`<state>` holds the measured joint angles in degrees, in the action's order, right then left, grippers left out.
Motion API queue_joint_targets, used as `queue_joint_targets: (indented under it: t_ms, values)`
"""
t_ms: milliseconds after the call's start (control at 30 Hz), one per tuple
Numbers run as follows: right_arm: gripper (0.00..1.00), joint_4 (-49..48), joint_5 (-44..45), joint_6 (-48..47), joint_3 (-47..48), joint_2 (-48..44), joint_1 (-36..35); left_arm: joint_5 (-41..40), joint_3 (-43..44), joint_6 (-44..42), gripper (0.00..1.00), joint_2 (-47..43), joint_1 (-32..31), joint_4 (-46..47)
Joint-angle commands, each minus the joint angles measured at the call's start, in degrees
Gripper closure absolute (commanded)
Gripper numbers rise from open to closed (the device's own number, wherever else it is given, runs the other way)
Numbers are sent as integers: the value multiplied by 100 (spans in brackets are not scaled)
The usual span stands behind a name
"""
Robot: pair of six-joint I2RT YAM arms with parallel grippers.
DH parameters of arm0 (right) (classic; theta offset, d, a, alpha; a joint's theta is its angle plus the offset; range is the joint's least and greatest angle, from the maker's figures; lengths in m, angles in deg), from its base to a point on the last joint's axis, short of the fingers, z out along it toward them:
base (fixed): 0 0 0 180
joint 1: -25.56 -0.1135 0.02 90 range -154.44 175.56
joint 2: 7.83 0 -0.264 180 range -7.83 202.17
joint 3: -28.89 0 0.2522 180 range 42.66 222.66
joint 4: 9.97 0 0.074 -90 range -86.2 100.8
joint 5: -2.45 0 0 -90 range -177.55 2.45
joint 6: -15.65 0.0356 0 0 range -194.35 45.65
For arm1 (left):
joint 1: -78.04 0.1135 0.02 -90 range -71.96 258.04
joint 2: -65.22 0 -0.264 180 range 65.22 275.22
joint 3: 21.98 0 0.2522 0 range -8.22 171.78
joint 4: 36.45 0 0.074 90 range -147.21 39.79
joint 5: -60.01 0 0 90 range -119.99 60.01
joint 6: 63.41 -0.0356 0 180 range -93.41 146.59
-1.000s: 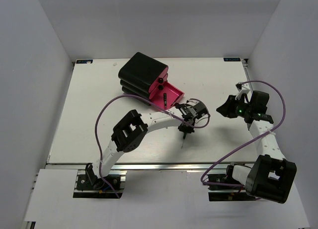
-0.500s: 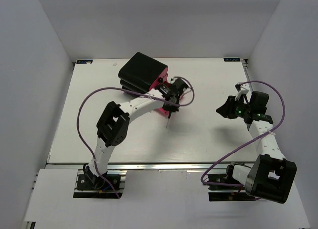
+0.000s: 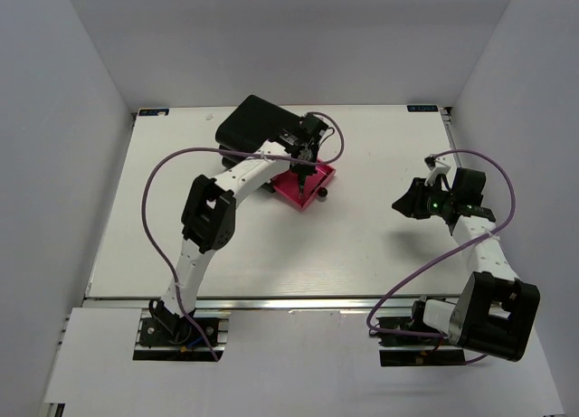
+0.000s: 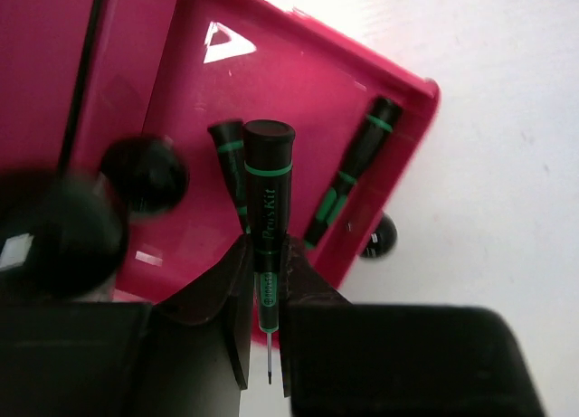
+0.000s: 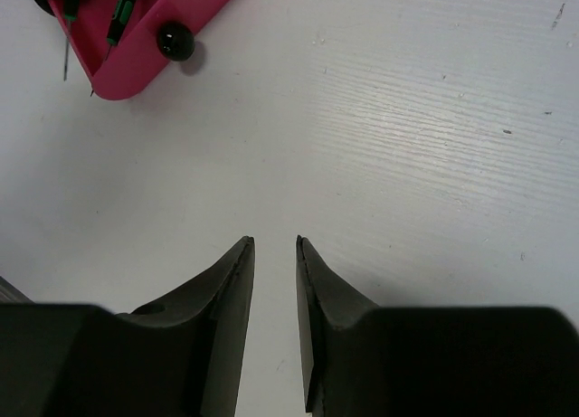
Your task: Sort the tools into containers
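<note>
Up close, the left gripper (image 4: 262,281) pinches a thin black precision screwdriver (image 4: 268,186) near its shaft, with the handle pointing away and white lettering that reads "ProsKit". Directly beneath lies the open pink drawer (image 4: 298,64), where two matching screwdrivers (image 4: 351,177) rest roughly parallel to it. The held tip seems to overhang the drawer's front wall. Well apart, the right gripper (image 5: 275,254) hovers empty, jaws narrowly parted, over the table (image 5: 434,118).

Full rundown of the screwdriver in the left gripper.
The held screwdriver is a thin precision driver: black handle, green band below a flat cap, white lettering, fine metal shaft pointing toward the camera. The left gripper pinches it low on the handle. Its cap end hangs over the open pink drawer, where two similar drivers lie.
</note>
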<state>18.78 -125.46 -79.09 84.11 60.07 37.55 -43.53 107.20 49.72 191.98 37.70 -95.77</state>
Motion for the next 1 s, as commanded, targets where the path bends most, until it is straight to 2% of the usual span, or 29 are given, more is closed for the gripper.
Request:
queue_joint_targets:
  t_ms: [0,100,133,233,433,533,567,600,667,733,833,900,967]
  values:
    - [69,-13,-50,-98,153,65,14,158,560,-213,97,356,122,-67]
    - [68,-13,-67,-107,170,109,5,202,859,-274,76,534,166,-164]
    - [69,-13,-67,-107,170,118,5,229,860,-274,60,560,184,-129]
    - [68,-22,-94,-107,170,153,5,194,912,-266,44,578,228,-137]
    - [68,-22,-111,-116,197,250,5,80,676,-318,43,350,237,-146]
    - [68,-31,-129,-89,223,320,5,141,553,-318,56,200,237,-155]
    - [68,-22,-138,-89,240,329,5,141,526,-310,64,157,237,-181]
    - [68,-30,-138,-89,241,355,5,159,500,-301,79,130,237,-190]
    - [68,-13,-234,-150,258,391,-38,220,377,-292,87,60,228,-234]
    - [65,83,-313,-404,328,435,-109,290,254,-275,86,-116,219,-173]
    - [63,311,-402,-956,416,461,-529,466,148,-292,78,-449,175,-94]
    - [69,356,-174,-1169,425,513,-1126,712,104,-353,74,-660,158,-32]
    - [88,181,238,-1241,390,592,-1862,913,-53,-388,68,-1020,149,91]
